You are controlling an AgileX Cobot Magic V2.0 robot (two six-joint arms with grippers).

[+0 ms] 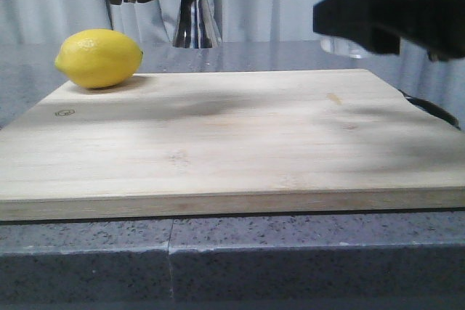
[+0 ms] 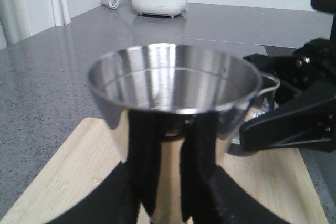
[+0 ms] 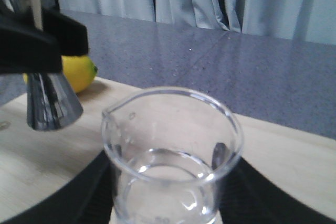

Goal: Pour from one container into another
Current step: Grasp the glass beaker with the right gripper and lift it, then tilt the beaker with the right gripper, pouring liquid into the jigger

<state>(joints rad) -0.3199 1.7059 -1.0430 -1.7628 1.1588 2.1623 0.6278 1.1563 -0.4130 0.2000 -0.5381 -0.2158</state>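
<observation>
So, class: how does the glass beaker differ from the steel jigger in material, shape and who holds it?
The beaker is clear glass; the jigger is shiny, opaque steel. The beaker is a straight cylinder with a pouring lip; the jigger flares into cones. The right end effector holds the beaker; the left end effector holds the jigger. Both are held upright above the wooden board.

**Counter, board, lemon**

Grey speckled counter (image 1: 87, 259), a seam running through its front edge. A pale wooden board (image 1: 232, 143) lies flat on it and covers most of the top. One lemon (image 1: 98, 58) rests on the board, below and just outside the left gripper (image 1: 196, 1). Under the right gripper (image 1: 363, 16) the board is bare wood.
</observation>
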